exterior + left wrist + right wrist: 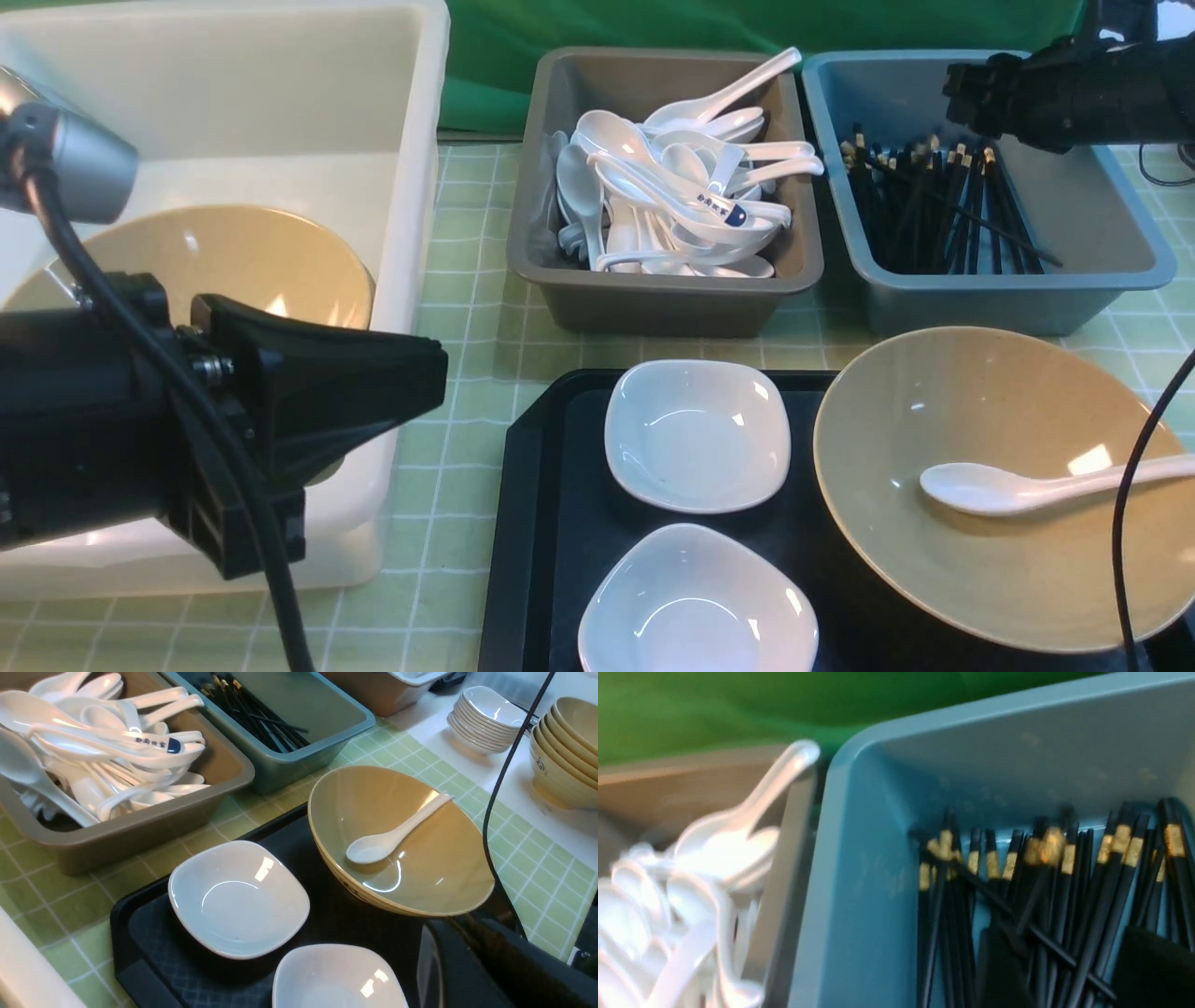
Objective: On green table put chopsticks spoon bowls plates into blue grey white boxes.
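On the green table point(467, 280), the blue box point(1083, 215) holds several black chopsticks point(934, 205). My right gripper point(966, 93) hangs over them. In the right wrist view it point(1073, 975) is open, its two fingers point(999, 970) apart above the pile with nothing between them. The grey box point(653, 299) is full of white spoons. A beige bowl point(233, 261) lies in the white box point(280, 84). My left gripper point(434, 369) is shut and empty in front of that box. A second bowl point(934, 411) holds the spoon point(1008, 490). Two white plates point(695, 434) point(695, 607) sit beside it.
The second bowl and both plates rest on a black tray point(560, 523) at the near edge. A black cable point(1134, 485) crosses in front of that bowl. In the left wrist view, stacked white dishes point(486, 718) and beige bowls point(570, 742) stand on a white surface beyond the table.
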{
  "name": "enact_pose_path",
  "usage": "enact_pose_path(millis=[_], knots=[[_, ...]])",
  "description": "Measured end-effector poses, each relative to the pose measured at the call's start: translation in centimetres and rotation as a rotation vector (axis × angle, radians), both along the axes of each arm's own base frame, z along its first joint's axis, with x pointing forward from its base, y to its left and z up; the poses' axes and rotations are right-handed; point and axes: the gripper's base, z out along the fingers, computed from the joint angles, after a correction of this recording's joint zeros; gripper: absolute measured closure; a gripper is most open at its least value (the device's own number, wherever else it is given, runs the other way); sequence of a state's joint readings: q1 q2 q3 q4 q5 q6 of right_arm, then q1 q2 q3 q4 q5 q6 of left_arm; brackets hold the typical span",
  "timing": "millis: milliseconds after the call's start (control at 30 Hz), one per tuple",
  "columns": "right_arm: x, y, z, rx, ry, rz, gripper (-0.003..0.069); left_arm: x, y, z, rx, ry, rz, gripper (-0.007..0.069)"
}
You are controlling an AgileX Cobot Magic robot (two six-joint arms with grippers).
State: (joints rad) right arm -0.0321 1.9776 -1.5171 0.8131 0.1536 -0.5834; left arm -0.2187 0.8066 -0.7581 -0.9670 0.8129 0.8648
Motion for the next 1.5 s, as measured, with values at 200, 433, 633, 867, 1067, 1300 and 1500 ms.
enact_pose_path(millis=[200, 433, 633, 867, 1067, 1300, 1500], knots=[[-2.5, 1.0, 3.9, -0.186, -0.046, 0.287, 0.0228, 0.0, -0.1, 0.1, -0.033, 0.016, 0.002, 0.0627], [-11.2, 3.2, 10.1, -0.57, -0.075, 1.035, 0.0223, 0.1, 0.0, 0.2, -0.028, 0.003, 0.01, 0.0627], [-13.6, 2.3, 8.8, -0.748, 0.165, 1.264, 0.0223, 0.3, 0.1, 0.3, -0.012, -0.041, 0.028, 0.0627], [-14.1, 4.0, 4.2, -0.916, 0.439, 1.354, 0.0223, 0.4, 0.1, 0.3, -0.007, -0.05, 0.029, 0.0627], [-14.8, 6.2, 0.8, -0.941, 0.548, 1.426, 0.0223, 0.4, 0.2, 0.2, 0.007, -0.055, 0.028, 0.0627], [-14.1, 5.7, -2.2, -0.951, 0.679, 1.447, 0.0223, 0.4, 0.3, 0.0, 0.055, -0.067, 0.028, 0.0627], [-13.4, 5.8, -5.1, -0.91, 0.767, 1.478, 0.0223, 0.4, 0.4, 0.0, 0.062, -0.068, 0.028, 0.0627]])
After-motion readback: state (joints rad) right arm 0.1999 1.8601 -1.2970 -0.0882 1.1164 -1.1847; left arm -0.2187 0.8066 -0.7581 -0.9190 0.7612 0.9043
